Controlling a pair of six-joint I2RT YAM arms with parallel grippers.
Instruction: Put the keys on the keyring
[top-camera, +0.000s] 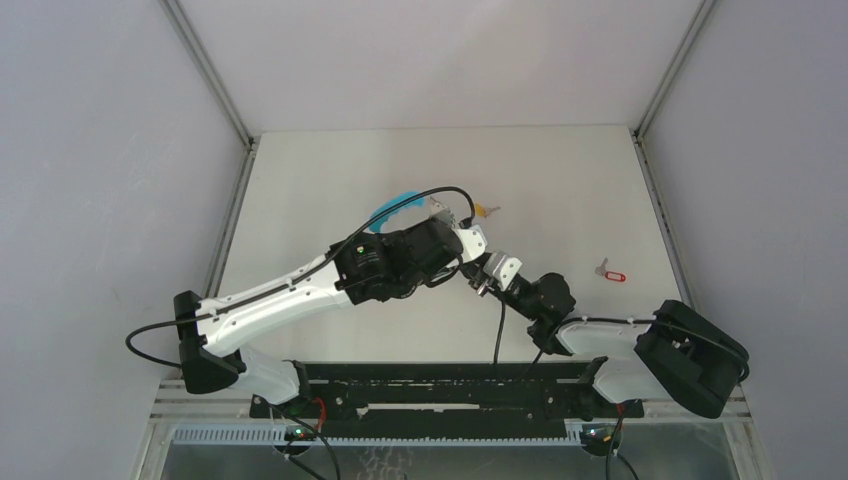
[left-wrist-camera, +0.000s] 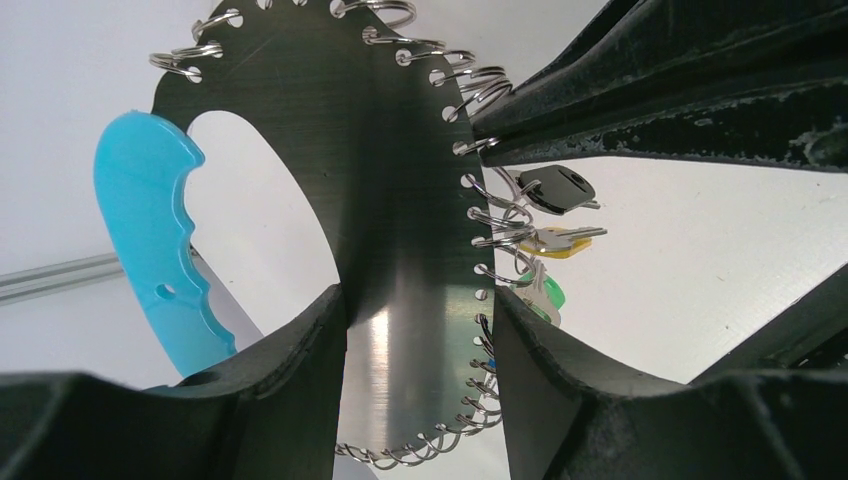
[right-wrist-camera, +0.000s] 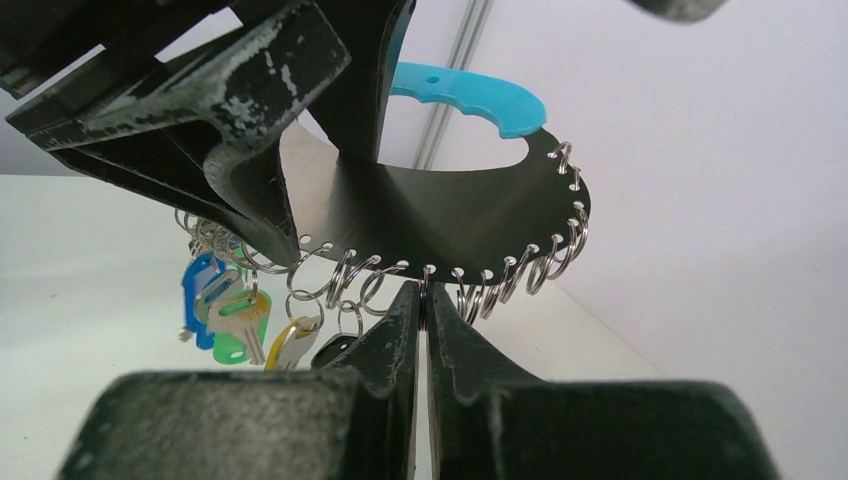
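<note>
The keyring (left-wrist-camera: 400, 200) is a dark grey plate with a cyan section (left-wrist-camera: 150, 240) and small wire rings along its edge. My left gripper (left-wrist-camera: 418, 320), half open, grips the plate across its width and holds it above the table (top-camera: 300, 180). My right gripper (right-wrist-camera: 425, 295) is shut on one small ring at the keyring's (right-wrist-camera: 430, 215) lower edge. A red-tagged key (top-camera: 610, 272) lies alone on the table to the right. A yellow-tagged key (top-camera: 487, 211) shows just right of the keyring (top-camera: 395, 207); I cannot tell whether it hangs or lies.
Blue (right-wrist-camera: 197, 290), green (right-wrist-camera: 235, 325) and yellow (right-wrist-camera: 295, 340) tagged keys hang from rings left of my right fingers. Grey walls enclose the table on three sides. Both arms meet over the table's middle, with their cables (top-camera: 420, 195) close by.
</note>
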